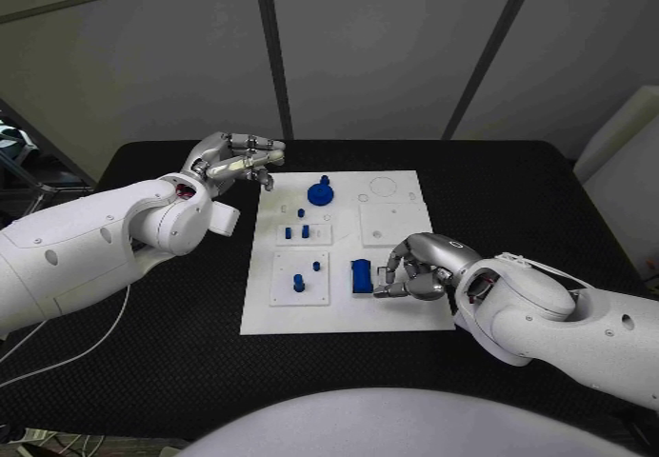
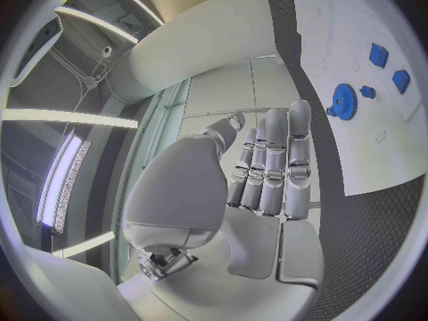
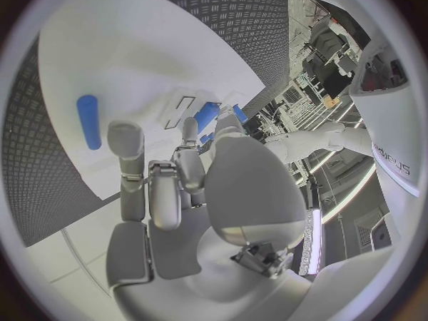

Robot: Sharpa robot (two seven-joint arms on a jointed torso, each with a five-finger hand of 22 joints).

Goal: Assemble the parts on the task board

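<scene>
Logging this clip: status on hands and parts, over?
Left hand empty, fingers curled, off the board's far left corner. Right hand at the blue block, grip unclear. Gear untouched. Nothing in the way.
</scene>
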